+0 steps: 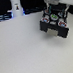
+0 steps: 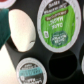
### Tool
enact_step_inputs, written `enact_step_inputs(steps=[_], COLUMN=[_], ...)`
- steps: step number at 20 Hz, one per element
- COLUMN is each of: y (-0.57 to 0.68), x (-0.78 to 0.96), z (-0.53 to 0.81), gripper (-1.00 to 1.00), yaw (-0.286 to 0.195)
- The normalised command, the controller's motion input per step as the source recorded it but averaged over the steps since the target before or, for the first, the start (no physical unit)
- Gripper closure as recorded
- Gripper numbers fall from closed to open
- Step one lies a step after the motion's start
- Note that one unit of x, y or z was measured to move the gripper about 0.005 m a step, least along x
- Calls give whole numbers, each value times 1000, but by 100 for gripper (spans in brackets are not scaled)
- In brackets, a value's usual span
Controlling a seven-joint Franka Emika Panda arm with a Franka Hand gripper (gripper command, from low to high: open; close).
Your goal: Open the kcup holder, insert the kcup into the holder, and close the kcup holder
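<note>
A pale table point(image 1: 26, 51) fills most of the exterior view, evenly lit and slightly pinkish. Behind the table's far edge the backdrop is dark. A white post point(image 1: 16, 7) stands by that far edge.

Lab-style setup: white tabletop point(image 1: 26, 51), dark backdrop point(image 1: 0, 6).

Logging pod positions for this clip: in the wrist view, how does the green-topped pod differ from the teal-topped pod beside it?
The green-topped pod has a bright green band across its lid; the teal-topped pod has a darker teal band. The green one shows larger and almost whole, while the teal one is cut off by the frame edge. Both have round white-rimmed lids with blurred print, seated in the black kcup holder.
</note>
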Motion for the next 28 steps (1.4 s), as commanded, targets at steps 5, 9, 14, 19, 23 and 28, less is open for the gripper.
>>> enact_step_inputs(steps=[5, 9, 14, 19, 23, 28], y=[-439, -436, -371, -286, -120, 26], x=[558, 638, 770, 774, 691, 643], z=[323, 268, 198, 41, -85, -159], gripper=[-100, -100, -100, -100, -100, -100], yaw=[43, 25, 5, 15, 24, 53])
